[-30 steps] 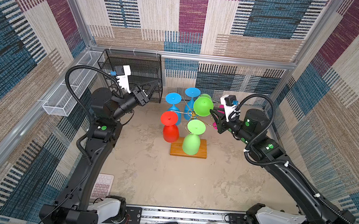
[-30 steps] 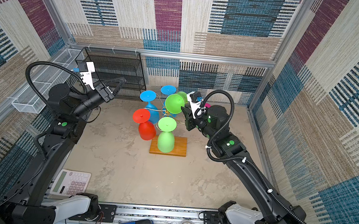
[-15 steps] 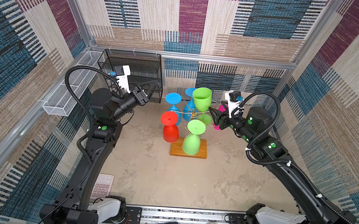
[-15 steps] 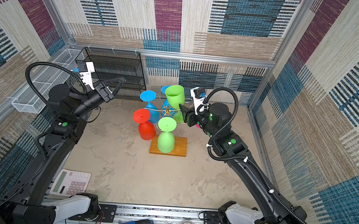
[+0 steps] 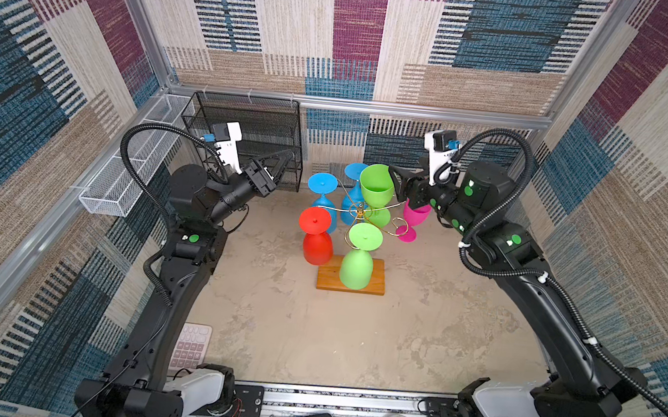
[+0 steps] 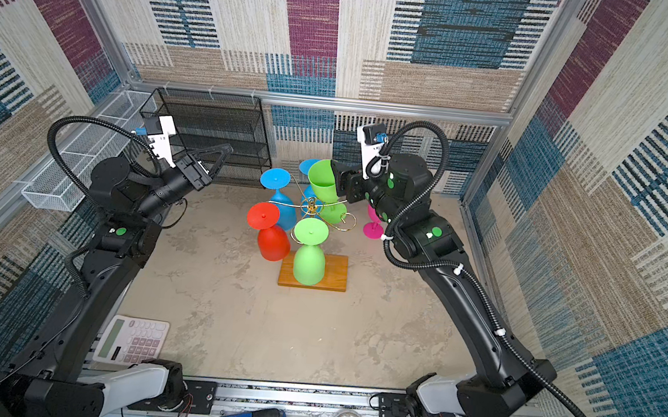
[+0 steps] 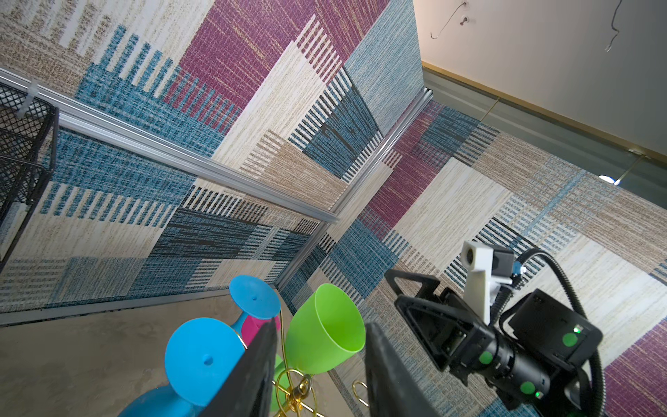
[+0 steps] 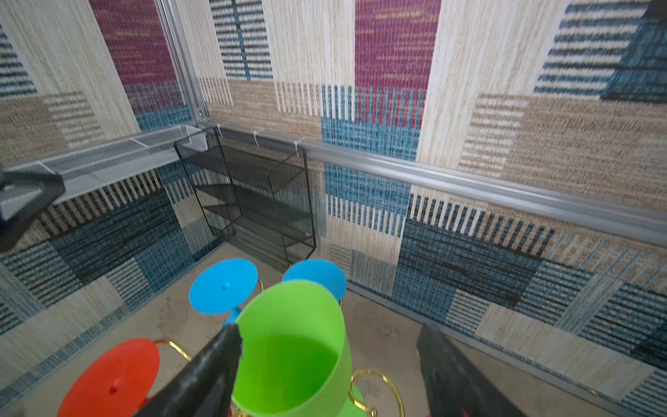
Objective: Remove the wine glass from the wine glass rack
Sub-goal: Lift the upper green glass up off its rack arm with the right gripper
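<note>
The wine glass rack [image 5: 359,212], gold wire on a wooden base [image 6: 336,276], stands mid-table. Red [image 5: 316,241], green [image 5: 356,262] and blue [image 5: 323,192] glasses hang from it upside down. One green wine glass [image 5: 376,188] [image 8: 292,343] sits mouth up over the rack's top; what bears it is hidden. My right gripper [image 5: 396,184] [image 8: 328,330] is open beside its bowl: both fingers are clear of the rim. My left gripper [image 5: 282,167] [image 7: 321,326] hovers open and empty, left of the rack.
A pink glass [image 5: 413,217] stands on the table just right of the rack, under my right wrist. A black mesh shelf unit [image 5: 247,134] fills the back left corner, a white mesh basket [image 5: 131,173] hangs on the left wall, and a calculator [image 6: 131,340] lies front left.
My right gripper turned the green glass from tilted to mouth up over the rack, then spread its jaws off the bowl. The left arm has not moved.
</note>
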